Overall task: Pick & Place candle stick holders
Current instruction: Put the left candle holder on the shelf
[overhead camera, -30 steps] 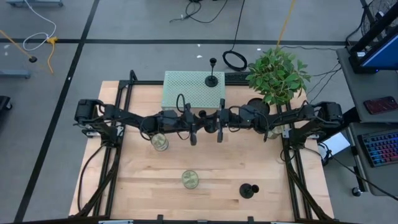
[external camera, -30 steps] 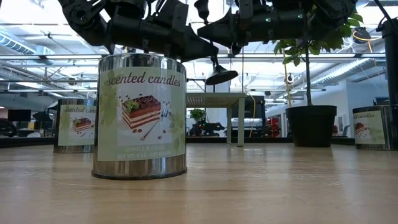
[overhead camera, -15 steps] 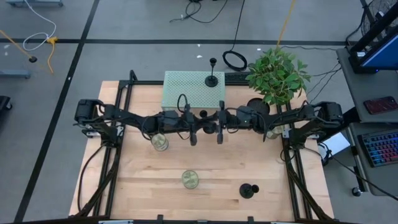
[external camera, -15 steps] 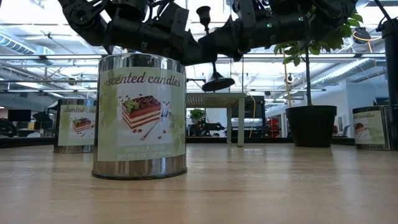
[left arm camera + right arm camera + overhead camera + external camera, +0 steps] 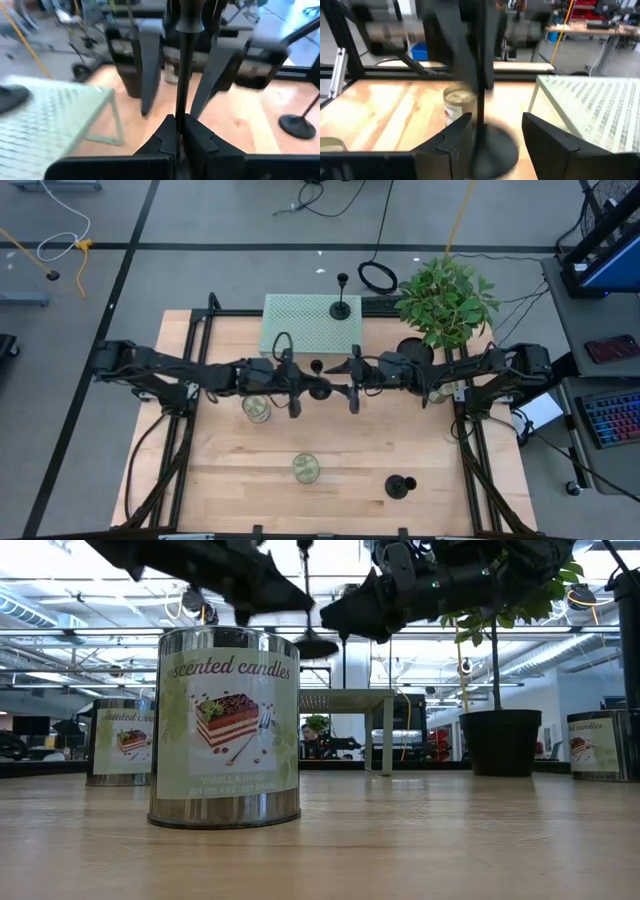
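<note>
My left claw (image 5: 300, 388) hangs over mid-table, fingers (image 5: 162, 142) pinched together on the thin stem of a candle stick holder (image 5: 318, 388). The piece is carried in the air, clear of the table (image 5: 220, 480). In the left wrist view the stem rises straight from between my pads to a small bulbed cup; in the low view its round flat base (image 5: 314, 645) shows as a dark disc just right of the nearest tin's top edge.

My right claw (image 5: 354, 387) sits just beside the held holder on its other side. Its fingers (image 5: 550, 142) stand apart, the stem and base between them, touching neither as far as I can tell.

Look of the holders: matte black, round flat base, slim upright stem, tiny cup on top.

Count, left to right:
- Candle stick holders: three. One in my left claw at centre; a second holder (image 5: 342, 304) upright on the pale green perforated stand (image 5: 300, 320) at the far edge; a third holder (image 5: 400, 486) upright on the table near the front, toward the right.
- Scented candle tins: two seen from above, the left tin (image 5: 257, 409) just beside my left arm, the front tin (image 5: 306, 469) nearer the front edge. The low view shows another labelled tin (image 5: 598, 745) at far right.
- Potted plant (image 5: 445, 300): one, at the far right corner, in a black pot.
</note>
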### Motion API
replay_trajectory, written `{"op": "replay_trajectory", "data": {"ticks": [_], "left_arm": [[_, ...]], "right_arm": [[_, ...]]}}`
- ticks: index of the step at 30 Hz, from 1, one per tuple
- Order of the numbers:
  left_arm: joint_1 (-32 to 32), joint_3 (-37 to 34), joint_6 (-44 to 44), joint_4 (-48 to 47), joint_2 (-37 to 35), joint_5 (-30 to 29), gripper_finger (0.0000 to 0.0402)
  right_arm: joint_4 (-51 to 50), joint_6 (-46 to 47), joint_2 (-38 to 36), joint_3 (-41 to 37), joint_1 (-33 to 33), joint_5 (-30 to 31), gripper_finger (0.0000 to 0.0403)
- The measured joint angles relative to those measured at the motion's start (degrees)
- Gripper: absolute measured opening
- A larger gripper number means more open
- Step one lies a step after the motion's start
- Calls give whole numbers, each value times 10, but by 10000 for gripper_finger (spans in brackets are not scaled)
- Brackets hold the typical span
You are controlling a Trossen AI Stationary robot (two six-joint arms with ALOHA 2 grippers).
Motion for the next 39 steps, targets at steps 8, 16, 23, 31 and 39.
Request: {"op": "replay_trajectory", "data": {"ticks": [8,16,23,31,39], "left_arm": [[13,0,39,-94,-97,-117,10],[117,0,71,-117,-123,-146,10],[264,0,48,-116,-96,-72,10],[368,0,34,-104,-54,-32,10],[392,0,30,-62,-12,-31,11]], "right_arm": [[-56,13,0,0,11,-1,166],[-106,17,0,0,34,-1,165],[-103,14,0,0,51,-1,165],[-105,13,0,0,53,-1,165],[-106,13,0,0,53,-1,165]]}}
